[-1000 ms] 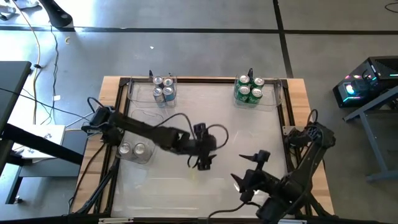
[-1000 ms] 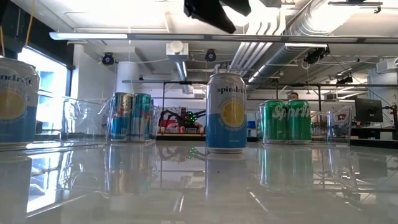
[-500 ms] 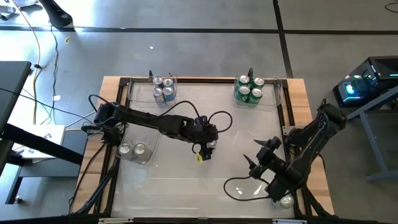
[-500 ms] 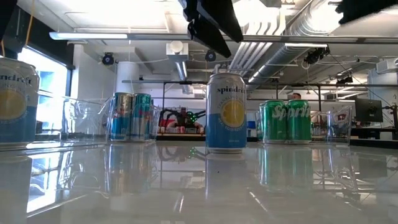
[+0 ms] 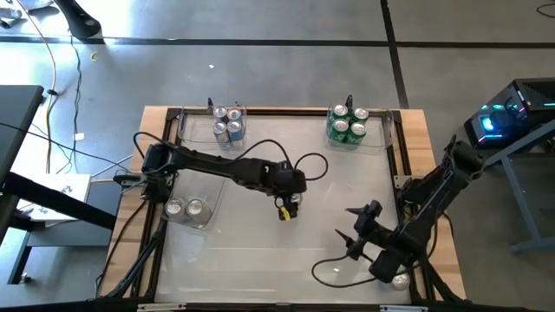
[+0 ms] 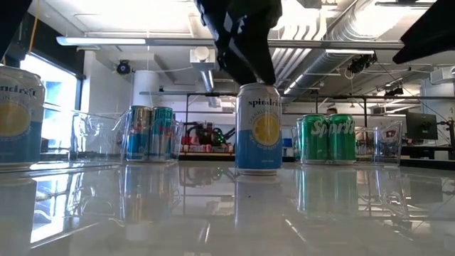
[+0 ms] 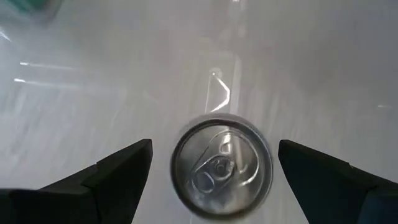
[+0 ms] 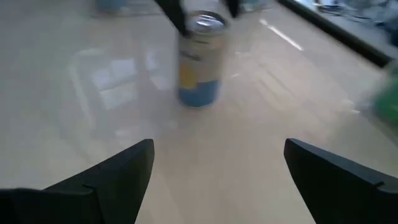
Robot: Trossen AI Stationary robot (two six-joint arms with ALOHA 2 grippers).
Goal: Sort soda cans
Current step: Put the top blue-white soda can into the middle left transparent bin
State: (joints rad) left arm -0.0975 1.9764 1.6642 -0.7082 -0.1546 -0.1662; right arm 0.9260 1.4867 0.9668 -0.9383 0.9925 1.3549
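Since a second ago the left gripper (image 5: 286,208) has shifted from the counter's middle toward the lone blue-and-yellow can (image 6: 258,128) and now hangs directly above it, while the right arm has swung out from the near edge toward the right side. In the left wrist view the can's silver top (image 7: 222,167) sits between the two dark fingers (image 7: 112,177), jaws wide apart and not touching it. The right gripper (image 5: 351,232) hovers over the counter (image 5: 260,260) near the right front, jaws also spread, holding nothing; its wrist camera looks across at the same can (image 8: 199,59). At the far edge, two clear trays hold four blue cans (image 5: 228,125) on the left and four green cans (image 5: 348,125) on the right. Two silver-topped cans (image 5: 185,208) stand in a tray at the left side.
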